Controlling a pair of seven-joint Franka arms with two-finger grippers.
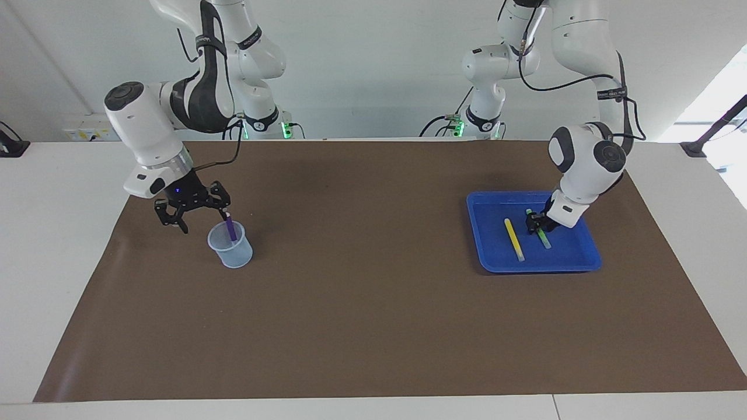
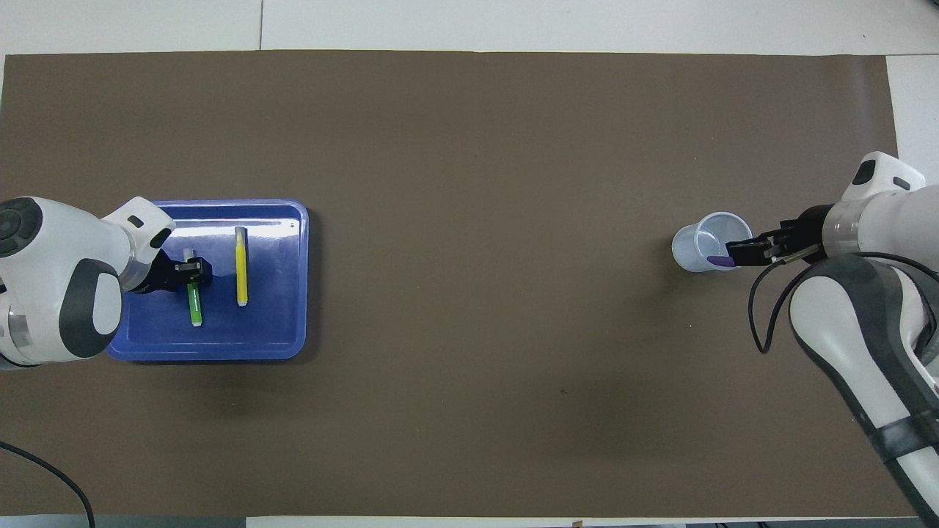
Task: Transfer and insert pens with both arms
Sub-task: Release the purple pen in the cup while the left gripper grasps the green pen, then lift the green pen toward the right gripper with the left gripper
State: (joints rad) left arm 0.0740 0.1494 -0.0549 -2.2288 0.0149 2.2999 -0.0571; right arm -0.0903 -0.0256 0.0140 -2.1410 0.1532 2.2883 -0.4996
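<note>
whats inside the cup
The purple pen stands tilted in the cup, its upper end sticking out above the rim. The right gripper hangs open over it. Nothing else shows through the clear wall.
</note>
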